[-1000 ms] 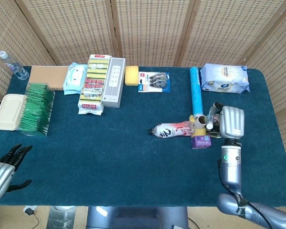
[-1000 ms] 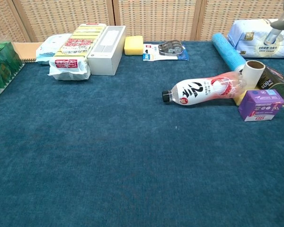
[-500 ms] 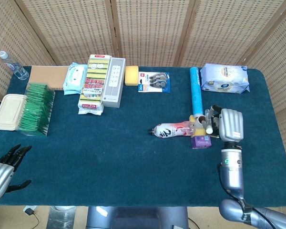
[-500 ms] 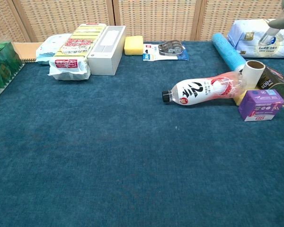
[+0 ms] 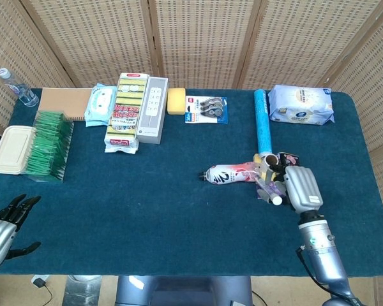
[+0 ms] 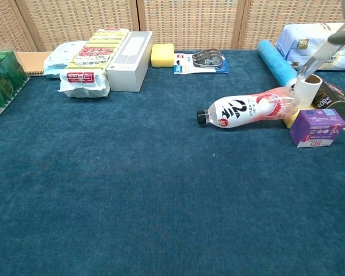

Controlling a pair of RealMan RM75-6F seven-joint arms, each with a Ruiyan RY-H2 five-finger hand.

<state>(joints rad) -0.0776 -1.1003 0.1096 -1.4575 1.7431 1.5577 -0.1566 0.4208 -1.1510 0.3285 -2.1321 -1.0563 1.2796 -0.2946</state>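
Purple box [image 5: 272,189] lies under our right hand [image 5: 298,189], fingers [image 6: 317,56] nearly closed, holding nothing; bottle [image 5: 231,174] lies on its side just beyond. Left hand [image 5: 1,227], fingers apart, hangs over the tabletop's near left corner.

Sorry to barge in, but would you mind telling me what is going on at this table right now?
The right hand hovers over a small cluster on the blue cloth: a purple box, a cardboard roll and a bottle lying on its side. Its fingers point toward the roll, and it seems to hold nothing. The left hand hovers at the table's near left corner, fingers apart, away from everything. Packets and boxes line the far edge.
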